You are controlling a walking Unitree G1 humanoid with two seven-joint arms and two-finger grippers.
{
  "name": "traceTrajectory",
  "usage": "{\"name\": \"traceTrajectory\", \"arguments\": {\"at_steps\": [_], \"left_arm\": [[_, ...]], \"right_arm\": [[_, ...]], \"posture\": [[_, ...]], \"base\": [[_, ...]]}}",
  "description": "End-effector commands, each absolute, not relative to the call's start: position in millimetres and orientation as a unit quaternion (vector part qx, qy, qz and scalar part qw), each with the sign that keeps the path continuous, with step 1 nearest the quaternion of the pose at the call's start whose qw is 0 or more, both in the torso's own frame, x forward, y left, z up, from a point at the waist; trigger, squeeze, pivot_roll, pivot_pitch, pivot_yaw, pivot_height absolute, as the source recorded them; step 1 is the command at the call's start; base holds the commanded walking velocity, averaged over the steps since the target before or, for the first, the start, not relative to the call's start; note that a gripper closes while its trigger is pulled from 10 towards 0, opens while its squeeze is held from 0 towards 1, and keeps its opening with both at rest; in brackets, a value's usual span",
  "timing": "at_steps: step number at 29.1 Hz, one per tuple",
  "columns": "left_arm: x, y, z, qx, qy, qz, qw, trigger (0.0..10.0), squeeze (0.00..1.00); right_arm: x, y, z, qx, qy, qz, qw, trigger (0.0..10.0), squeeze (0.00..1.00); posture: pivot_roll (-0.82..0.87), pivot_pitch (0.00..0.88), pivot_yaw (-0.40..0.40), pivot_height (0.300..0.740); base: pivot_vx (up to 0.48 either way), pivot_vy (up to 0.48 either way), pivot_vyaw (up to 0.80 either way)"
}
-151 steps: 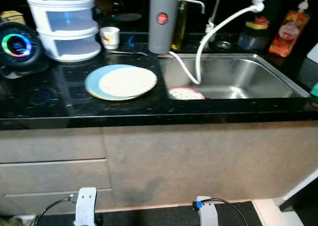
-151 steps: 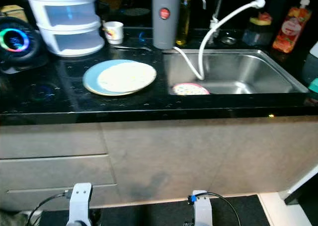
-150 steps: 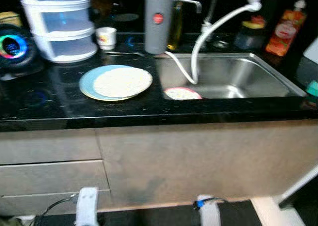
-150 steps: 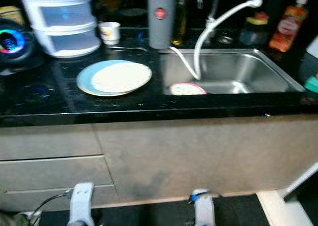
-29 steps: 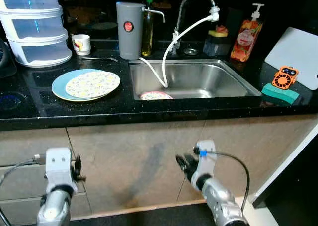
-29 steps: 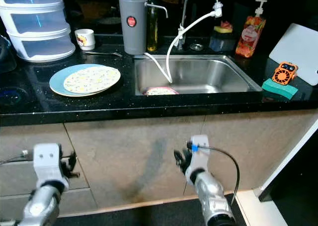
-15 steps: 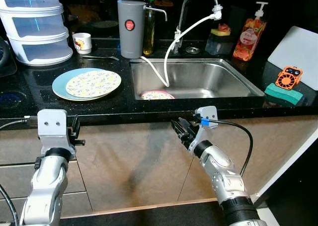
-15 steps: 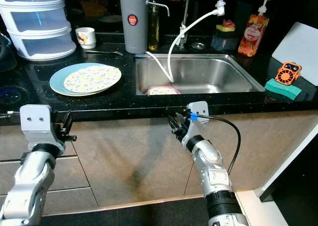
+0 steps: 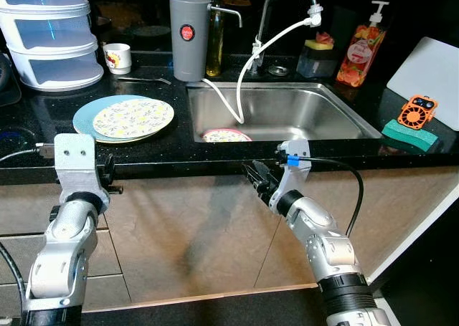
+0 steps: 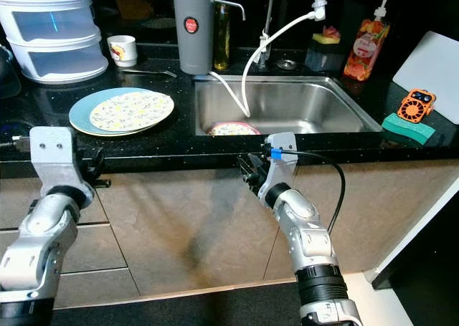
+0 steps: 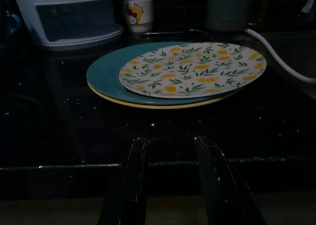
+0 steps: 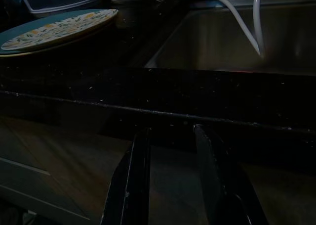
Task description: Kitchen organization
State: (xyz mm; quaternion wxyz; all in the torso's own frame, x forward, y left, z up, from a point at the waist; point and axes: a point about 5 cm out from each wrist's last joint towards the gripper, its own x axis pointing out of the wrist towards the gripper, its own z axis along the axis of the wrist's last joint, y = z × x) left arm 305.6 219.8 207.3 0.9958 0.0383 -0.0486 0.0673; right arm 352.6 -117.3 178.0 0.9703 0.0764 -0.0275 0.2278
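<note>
A floral plate (image 9: 133,118) lies on a blue plate (image 9: 83,115) on the black counter (image 9: 43,136), left of the sink (image 9: 301,112). A pink-rimmed plate (image 9: 226,136) lies in the sink's near left corner. My left gripper (image 9: 109,178) is raised in front of the counter's edge, just below the stacked plates (image 11: 192,69), and its fingers (image 11: 133,185) stand open and empty. My right gripper (image 9: 257,177) hovers at the counter edge below the sink's left corner, open (image 12: 171,130) and holding nothing.
At the back stand white stacked containers (image 9: 50,39), a small mug (image 9: 117,57), a grey canister (image 9: 186,38), a faucet with a white hose (image 9: 283,18) and a soap bottle (image 9: 356,45). At the right lie an orange gadget on a green sponge (image 9: 409,122) and a white board (image 9: 430,68). Cabinet fronts (image 9: 193,233) run below.
Both arms have risen from low in front of the cabinets to the counter's edge. Plates have not moved.
</note>
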Motion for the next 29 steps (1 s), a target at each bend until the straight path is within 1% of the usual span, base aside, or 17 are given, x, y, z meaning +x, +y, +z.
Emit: {"name": "traceTrajectory", "arguments": {"at_steps": [1,8,12,29], "left_arm": [[306.2,217.9,211.3,0.045,-0.046,0.057,0.996,10.0,0.0],[305.8,216.0,209.3,0.057,-0.019,0.056,0.997,10.0,0.0],[304.7,218.1,209.5,0.062,-0.016,0.055,0.996,10.0,0.0],[302.5,222.8,216.9,0.06,-0.021,0.062,0.996,10.0,0.0]], "right_arm": [[353.0,-114.5,185.7,0.078,-0.035,0.232,0.969,10.0,0.0],[351.7,-114.2,184.9,0.084,-0.025,0.229,0.969,10.0,0.0],[351.0,-111.8,183.4,0.088,-0.022,0.23,0.969,10.0,0.0],[349.0,-110.1,181.3,0.093,-0.014,0.233,0.968,10.0,0.0]], "posture": [[0.08,0.063,-0.063,0.74],[0.08,0.06,-0.063,0.74],[0.09,0.045,-0.062,0.74],[0.09,0.045,-0.062,0.74]], "base": [[0.0,0.0,0.0],[0.069,0.0,0.0],[0.243,0.0,0.0],[0.293,0.0,0.0]]}}
